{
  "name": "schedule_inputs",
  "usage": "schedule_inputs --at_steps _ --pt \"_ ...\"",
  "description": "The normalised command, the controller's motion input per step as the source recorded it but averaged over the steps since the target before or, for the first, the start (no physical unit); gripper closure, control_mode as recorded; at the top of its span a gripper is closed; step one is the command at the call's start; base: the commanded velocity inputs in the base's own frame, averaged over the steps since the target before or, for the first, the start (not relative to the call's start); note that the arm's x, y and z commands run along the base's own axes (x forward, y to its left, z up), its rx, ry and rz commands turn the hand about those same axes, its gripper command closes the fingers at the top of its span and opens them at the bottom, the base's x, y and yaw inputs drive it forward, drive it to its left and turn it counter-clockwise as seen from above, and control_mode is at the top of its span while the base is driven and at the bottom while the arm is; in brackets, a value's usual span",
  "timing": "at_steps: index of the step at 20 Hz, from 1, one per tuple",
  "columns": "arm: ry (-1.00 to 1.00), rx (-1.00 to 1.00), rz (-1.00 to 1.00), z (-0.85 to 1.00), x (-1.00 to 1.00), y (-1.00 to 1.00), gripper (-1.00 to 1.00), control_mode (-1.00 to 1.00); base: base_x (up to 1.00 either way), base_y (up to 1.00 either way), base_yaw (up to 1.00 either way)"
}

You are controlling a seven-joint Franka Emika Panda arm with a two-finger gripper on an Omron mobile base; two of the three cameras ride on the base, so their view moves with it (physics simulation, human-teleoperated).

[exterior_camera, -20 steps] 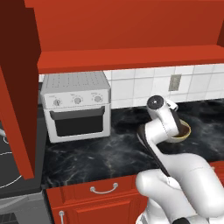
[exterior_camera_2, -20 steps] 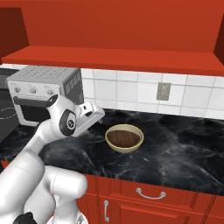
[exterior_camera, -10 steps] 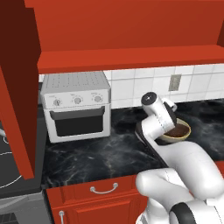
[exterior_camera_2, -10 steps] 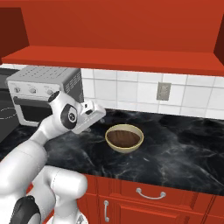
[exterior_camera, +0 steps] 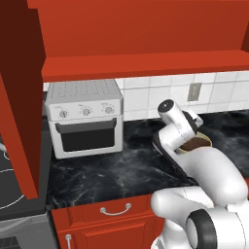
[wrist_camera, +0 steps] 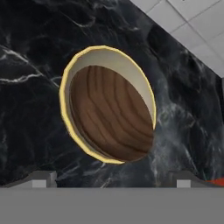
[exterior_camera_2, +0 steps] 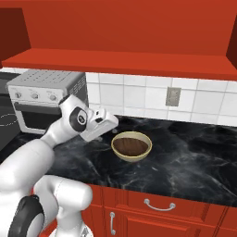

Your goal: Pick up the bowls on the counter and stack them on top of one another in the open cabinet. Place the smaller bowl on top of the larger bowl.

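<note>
The dark brown smaller bowl (exterior_camera_2: 132, 145) (exterior_camera: 196, 142) (wrist_camera: 111, 118) sits nested inside the pale tan larger bowl (exterior_camera_2: 131, 156) (exterior_camera: 209, 141) (wrist_camera: 109, 57) on the black marble counter (exterior_camera_2: 194, 157) (exterior_camera: 112, 175). My gripper (exterior_camera_2: 110, 122) (exterior_camera: 197, 124) (wrist_camera: 114, 178) hovers just left of the bowls, a little above them, open and holding nothing. In the hand view both bowls lie straight ahead between the fingertips (wrist_camera: 43, 177). The red cabinet (exterior_camera_2: 115, 62) (exterior_camera: 146, 65) hangs above the counter, with its door (exterior_camera: 19, 97) swung open at the left.
A white toaster oven (exterior_camera: 85, 116) (exterior_camera_2: 41, 99) stands on the counter to the left of the gripper. A stove top (exterior_camera: 9, 194) lies further left. A wall outlet (exterior_camera_2: 173, 96) sits on the white tiles behind the bowls. Red drawers (exterior_camera_2: 159, 206) run below the counter.
The hand has crept slightly toward the bowls while the arm's elbow swung. The bowls have not moved, and the jaws stay wide.
</note>
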Motion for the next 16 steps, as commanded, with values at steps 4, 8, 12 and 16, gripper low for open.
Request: schedule_inputs --at_steps 4,8,12,16 --pt "0.06 0.01 -0.19 -0.14 0.00 -0.14 -1.00 -1.00 0.00 0.00 0.00" --pt "0.05 0.02 -0.17 -0.17 0.00 -0.03 -1.00 -1.00 0.00 0.00 0.00" --pt "0.02 0.02 -0.15 -0.13 0.00 0.00 -1.00 -1.00 0.00 0.00 0.00" --pt "0.00 0.04 -0.13 -0.12 -0.02 -0.10 -1.00 -1.00 0.00 0.00 0.00"
